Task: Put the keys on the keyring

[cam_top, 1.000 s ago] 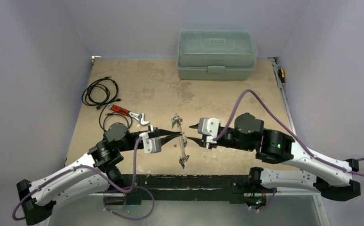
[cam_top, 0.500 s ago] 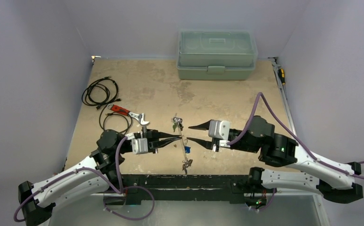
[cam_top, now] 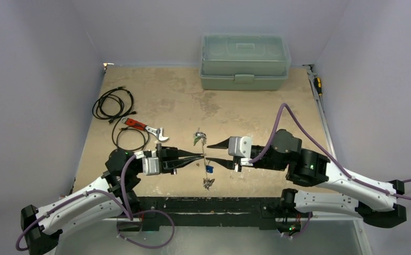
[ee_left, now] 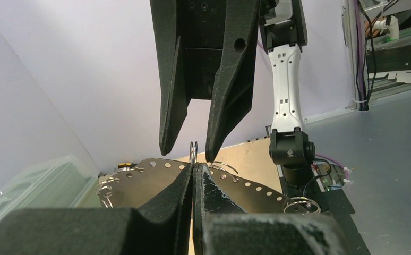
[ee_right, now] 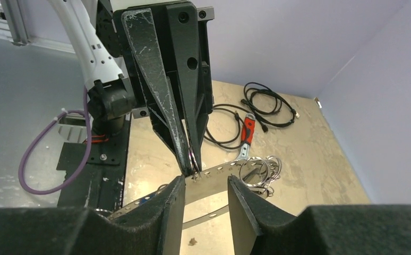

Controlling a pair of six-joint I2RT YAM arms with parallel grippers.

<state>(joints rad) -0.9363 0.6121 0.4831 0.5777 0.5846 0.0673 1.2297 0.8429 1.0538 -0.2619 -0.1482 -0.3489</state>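
Observation:
The keyring (cam_top: 205,159) is a thin grey metal band with holes, held up edge-on at the table's front centre. Keys hang on it: a green-headed bunch (cam_top: 198,138) at the far end, a blue-tagged one (cam_top: 209,169) and a bunch (cam_top: 208,184) at the near end. My left gripper (cam_top: 202,155) is shut on a small split ring (ee_left: 193,150) that runs through the band and stands up between its fingertips (ee_left: 182,178). My right gripper (cam_top: 210,153) is open, one finger on each side of that ring. In the right wrist view the band (ee_right: 219,172) crosses between my open fingers (ee_right: 174,194).
A red-handled wrench (cam_top: 143,127) and coiled black cables (cam_top: 113,103) lie at the left. A grey-green toolbox (cam_top: 245,61) stands at the back. A screwdriver (cam_top: 317,85) lies along the right edge. Walls close in on both sides.
My right gripper drew back to the right, then came in again to straddle the keyring. The left gripper rose a little while still holding. The blue key now hangs below the band.

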